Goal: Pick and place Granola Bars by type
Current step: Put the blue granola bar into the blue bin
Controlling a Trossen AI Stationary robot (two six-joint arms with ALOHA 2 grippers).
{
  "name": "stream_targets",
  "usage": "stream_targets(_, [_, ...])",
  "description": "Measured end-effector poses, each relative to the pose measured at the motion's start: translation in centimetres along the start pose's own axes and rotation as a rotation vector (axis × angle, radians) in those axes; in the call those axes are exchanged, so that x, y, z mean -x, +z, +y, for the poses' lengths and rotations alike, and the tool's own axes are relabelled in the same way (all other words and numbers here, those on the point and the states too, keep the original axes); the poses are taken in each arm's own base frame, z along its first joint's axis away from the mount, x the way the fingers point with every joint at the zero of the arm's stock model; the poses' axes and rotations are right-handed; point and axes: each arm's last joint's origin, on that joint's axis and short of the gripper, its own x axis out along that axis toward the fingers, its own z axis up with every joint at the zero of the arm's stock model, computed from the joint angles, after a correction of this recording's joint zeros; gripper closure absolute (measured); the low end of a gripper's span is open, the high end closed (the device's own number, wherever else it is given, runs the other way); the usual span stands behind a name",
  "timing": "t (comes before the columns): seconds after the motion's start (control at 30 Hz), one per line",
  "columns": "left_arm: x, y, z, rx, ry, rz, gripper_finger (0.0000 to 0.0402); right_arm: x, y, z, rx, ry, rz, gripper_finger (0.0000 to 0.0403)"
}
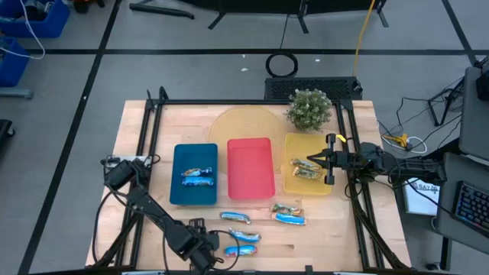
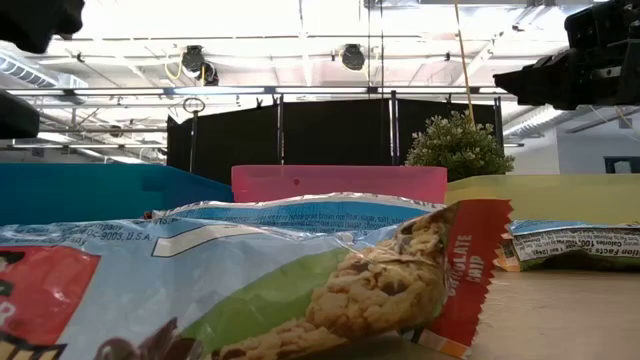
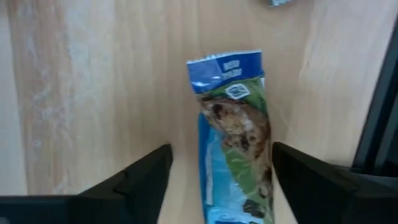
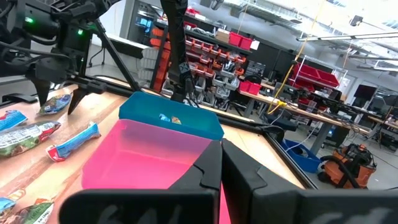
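Left gripper point(image 1: 216, 254): down low at the worktop's point(image 1: 137, 145) near edge, fingers spread wide around a blue bar point(image 3: 235, 143), not clamped.
Right gripper point(image 1: 314, 162): over the yellow tray point(image 1: 294, 145), fingers pressed together, empty.

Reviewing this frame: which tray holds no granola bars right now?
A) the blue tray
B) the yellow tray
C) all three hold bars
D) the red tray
D: in the high view the red tray shows only bare floor, while two blue-wrapped bars lie in the blue tray and bars lie in the yellow tray.
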Motion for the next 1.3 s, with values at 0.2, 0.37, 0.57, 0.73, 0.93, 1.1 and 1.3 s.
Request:
stream_targets(0.2, [-0.1, 0.3, 0.5, 0.008, 0.005, 0.019, 0.0238, 0.0, 0.0, 0.0, -0.001, 0.000, 0.000, 0.0403])
stream_targets(0.37, [-0.1, 0.3, 0.4, 0.011, -0.033, 0.058, 0.0332, 0.0, 0.0, 0.0, -0.005, 0.000, 0.000, 0.0403])
stream_targets(0.57, [1.5, -0.2, 0.1, -0.101, -0.086, 0.048, 0.0345, 0.0, 0.0, 0.0, -0.007, 0.000, 0.000, 0.0403])
stream_targets(0.73, [6.8, -1.4, -0.2, -0.234, -0.045, -0.170, 0.0326, 0.0, 0.0, 0.0, -0.003, 0.000, 0.000, 0.0403])
stream_targets(0.93, [14.0, -4.4, 1.0, -0.443, 0.044, -0.511, 0.0353, 0.0, 0.0, 0.0, -0.001, 0.000, 0.000, 0.0403])
stream_targets(1.1, [16.0, -5.2, 5.6, -0.535, 0.093, -0.693, 0.0359, 0.0, 0.1, 0.0, 0.000, -0.003, -0.007, 0.0403])
stream_targets(1.3, [15.3, -5.2, 12.4, -0.658, -0.003, -0.954, 0.0340, 0.0, 0.2, -0.1, 0.001, -0.006, -0.018, 0.0403])
